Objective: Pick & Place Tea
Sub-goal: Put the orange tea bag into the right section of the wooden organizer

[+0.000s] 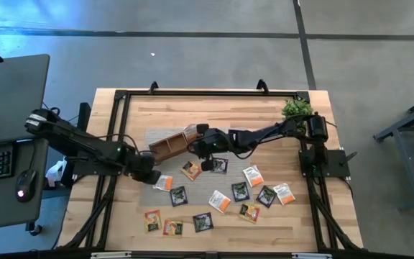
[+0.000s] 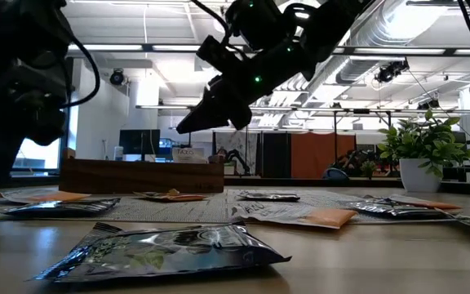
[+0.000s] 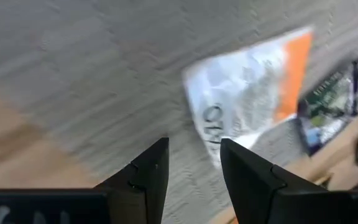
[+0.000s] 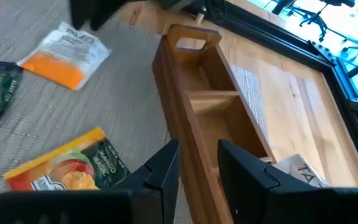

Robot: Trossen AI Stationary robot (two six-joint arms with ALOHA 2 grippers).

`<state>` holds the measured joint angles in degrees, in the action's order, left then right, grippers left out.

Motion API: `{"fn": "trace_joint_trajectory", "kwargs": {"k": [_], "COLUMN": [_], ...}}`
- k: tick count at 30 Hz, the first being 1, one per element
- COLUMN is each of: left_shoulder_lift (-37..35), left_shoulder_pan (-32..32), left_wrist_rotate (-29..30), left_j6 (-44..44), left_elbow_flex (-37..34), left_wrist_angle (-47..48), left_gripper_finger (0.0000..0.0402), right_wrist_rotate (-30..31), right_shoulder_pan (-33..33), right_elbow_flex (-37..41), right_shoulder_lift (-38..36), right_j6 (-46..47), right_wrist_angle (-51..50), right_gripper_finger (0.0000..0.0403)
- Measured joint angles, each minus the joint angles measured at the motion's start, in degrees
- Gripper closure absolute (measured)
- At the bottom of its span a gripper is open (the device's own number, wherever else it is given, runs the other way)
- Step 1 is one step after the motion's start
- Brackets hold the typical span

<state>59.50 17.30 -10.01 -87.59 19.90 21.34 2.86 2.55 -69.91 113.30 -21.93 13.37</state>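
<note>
Several tea sachets lie flat on the grey mat [image 1: 149,138] and the wooden table. My left gripper [image 1: 152,175] [image 3: 194,163] stands open, pointing steeply down just above the mat. A white-and-orange sachet [image 3: 247,93] [image 1: 164,183] lies right ahead of its fingertips, and nothing is between them. My right gripper [image 1: 196,147] [image 4: 197,163] hangs open above the near end of the long brown tray [image 4: 197,93] [image 2: 141,175], clear of it. A white sachet [image 4: 297,168] lies inside the tray. A yellow-red sachet [image 4: 67,165] lies beside the tray.
A small potted plant [image 1: 297,109] stands at the table's far right corner. A black frame [image 1: 192,92] runs along the table's edges. Dark green sachets [image 1: 178,195] and others are scattered toward the near edge. A keyboard and mouse [image 1: 24,183] sit on a side desk at the left.
</note>
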Motion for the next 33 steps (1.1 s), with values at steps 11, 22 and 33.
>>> {"fn": "trace_joint_trajectory", "kwargs": {"k": [11,22,33], "left_shoulder_lift": [2.39,2.44,1.71], "left_shoulder_pan": [2.69,2.64,2.58], "left_wrist_rotate": [3.31,5.11,7.57], "left_j6": [-2.93,3.56,5.45], "left_elbow_flex": [0.09,0.03,0.34], "left_wrist_angle": [-2.95,-1.46,-1.26], "left_gripper_finger": [0.0259,0.0344,0.0394], "right_wrist_rotate": [0.02,-0.03,-0.05], "right_shoulder_pan": [0.53,0.52,0.52], "right_elbow_flex": [0.0,0.0,0.0], "right_shoulder_lift": [0.07,0.07,0.07], "right_j6": [0.46,0.46,0.46], "right_wrist_angle": [-0.7,-0.7,-0.7], "right_gripper_finger": [0.0297,0.0297,0.0297]}}
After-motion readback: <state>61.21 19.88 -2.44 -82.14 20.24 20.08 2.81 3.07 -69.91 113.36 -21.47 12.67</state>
